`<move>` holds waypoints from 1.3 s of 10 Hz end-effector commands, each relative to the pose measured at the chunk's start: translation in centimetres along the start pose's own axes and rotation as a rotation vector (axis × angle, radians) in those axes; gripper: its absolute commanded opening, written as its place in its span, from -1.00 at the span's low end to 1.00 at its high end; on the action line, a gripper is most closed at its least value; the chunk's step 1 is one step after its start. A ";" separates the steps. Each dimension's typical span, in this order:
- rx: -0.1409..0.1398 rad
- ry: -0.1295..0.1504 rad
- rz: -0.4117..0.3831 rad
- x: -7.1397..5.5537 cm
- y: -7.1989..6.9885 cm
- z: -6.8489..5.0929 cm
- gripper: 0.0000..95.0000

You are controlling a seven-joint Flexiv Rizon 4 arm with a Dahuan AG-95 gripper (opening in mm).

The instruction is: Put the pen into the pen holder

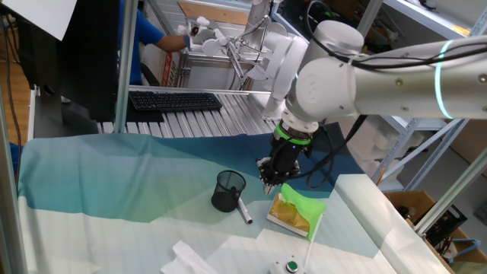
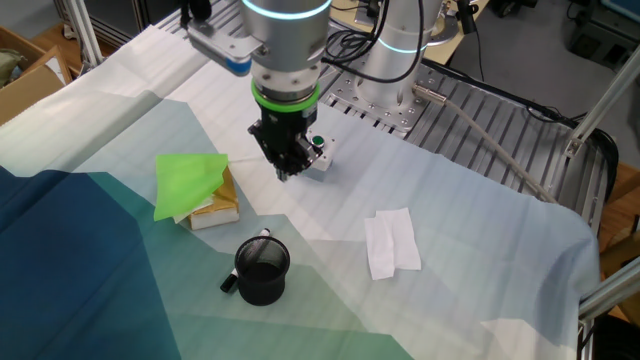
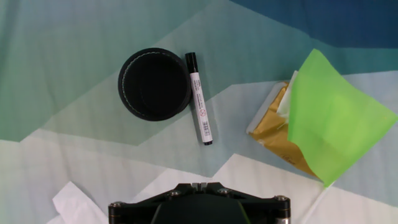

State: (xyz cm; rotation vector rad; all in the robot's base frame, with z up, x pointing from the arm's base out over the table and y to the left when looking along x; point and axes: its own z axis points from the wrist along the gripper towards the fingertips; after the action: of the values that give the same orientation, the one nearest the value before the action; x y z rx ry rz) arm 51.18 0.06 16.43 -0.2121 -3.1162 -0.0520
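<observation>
**Pen lying right by the holder, arm up above**

One fixed view: the gripper [image 1: 271,183] hangs over the cloth, right of the pen holder [image 1: 227,190]; the pen [image 1: 243,211] lies against its base. Can't tell if the fingers are apart.

Other fixed view: the pen [image 2: 243,262] is mostly hidden behind the cup, but a folded tissue [image 2: 391,241] shows fully.

Hand view: whole pen visible, flat beside the cup; the gold-wrapped box under a green flag [image 3: 323,121] sits well right. Fingertips cut off.

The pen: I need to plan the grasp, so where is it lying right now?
In the hand view the pen lies flat on the cloth just right of the pen holder, alongside its rim, with the gold-wrapped box under a green flag farther right.
</observation>
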 end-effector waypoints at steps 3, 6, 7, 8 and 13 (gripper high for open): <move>0.007 -0.001 0.008 0.2 0.0 0.2 -1.00; 0.009 -0.002 0.020 0.1 0.1 1.0 -1.00; 0.009 -0.003 0.021 0.1 0.2 1.2 -1.00; 0.010 -0.003 0.020 0.0 0.2 1.5 -1.00; 0.023 -0.010 -0.034 0.0 0.2 1.8 -1.00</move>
State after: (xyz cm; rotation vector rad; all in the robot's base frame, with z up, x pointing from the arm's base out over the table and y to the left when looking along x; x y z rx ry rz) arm 51.25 0.32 14.60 -0.1646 -3.1260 -0.0149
